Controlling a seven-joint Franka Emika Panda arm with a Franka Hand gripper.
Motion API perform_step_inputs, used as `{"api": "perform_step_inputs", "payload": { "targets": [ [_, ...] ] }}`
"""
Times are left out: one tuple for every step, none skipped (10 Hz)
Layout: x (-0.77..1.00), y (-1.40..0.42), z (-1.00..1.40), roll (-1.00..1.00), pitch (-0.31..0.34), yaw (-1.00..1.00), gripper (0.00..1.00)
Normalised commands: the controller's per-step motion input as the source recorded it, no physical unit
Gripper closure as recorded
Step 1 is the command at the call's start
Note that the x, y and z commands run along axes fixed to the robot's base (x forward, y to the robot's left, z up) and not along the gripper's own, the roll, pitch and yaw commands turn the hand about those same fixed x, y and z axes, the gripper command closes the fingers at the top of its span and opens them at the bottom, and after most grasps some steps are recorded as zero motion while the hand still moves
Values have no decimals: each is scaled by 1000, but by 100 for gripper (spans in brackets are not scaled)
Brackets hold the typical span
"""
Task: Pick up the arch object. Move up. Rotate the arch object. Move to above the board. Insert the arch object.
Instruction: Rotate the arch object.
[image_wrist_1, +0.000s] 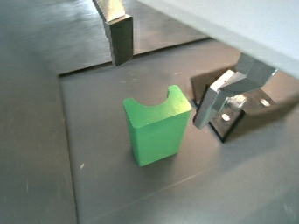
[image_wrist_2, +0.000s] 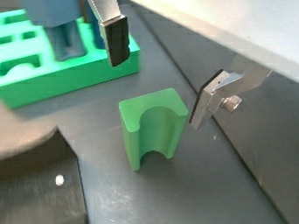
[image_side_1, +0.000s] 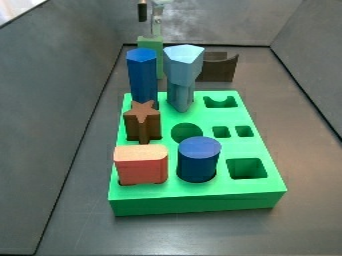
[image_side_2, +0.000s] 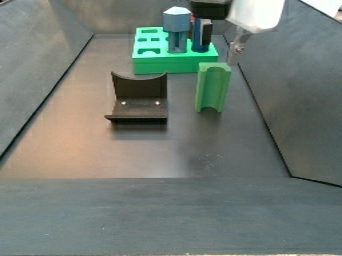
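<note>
Fingers (image_wrist_1: 121, 39) of the gripper (image_wrist_2: 170, 74) hang spread and empty above the arch object (image_wrist_1: 158, 131), upright on dark floor near the board (image_wrist_2: 70, 74) and the wall

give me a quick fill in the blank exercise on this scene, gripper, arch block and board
1. The arch object stands ____ on the dark floor, notch at its top.
2. The gripper hangs over the arch object with its jaws ____, holding nothing.
3. The arch object's colour is ____, like the board.
4. On the board, the brown piece is shaped like a ____.

Missing words: upright; open; green; star
</note>
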Motion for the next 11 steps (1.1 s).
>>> {"api": "perform_step_inputs", "payload": {
  "targets": [
    [32, 10, -35, 3, 3, 1000, 0],
    [33, 8, -33, 4, 3, 1000, 0],
    [33, 8, -31, 4, 3, 1000, 0],
    [32, 7, -29, 4, 3, 1000, 0],
    [32, 7, -28, 5, 3, 1000, 0],
    [31, 7, -28, 5, 3, 1000, 0],
    [31, 7, -27, 6, 3, 1000, 0],
    [31, 6, -27, 6, 3, 1000, 0],
    [31, 6, -27, 7, 4, 1000, 0],
    [31, 6, -26, 8, 4, 1000, 0],
    [31, 6, -26, 9, 5, 1000, 0]
  ]
}}
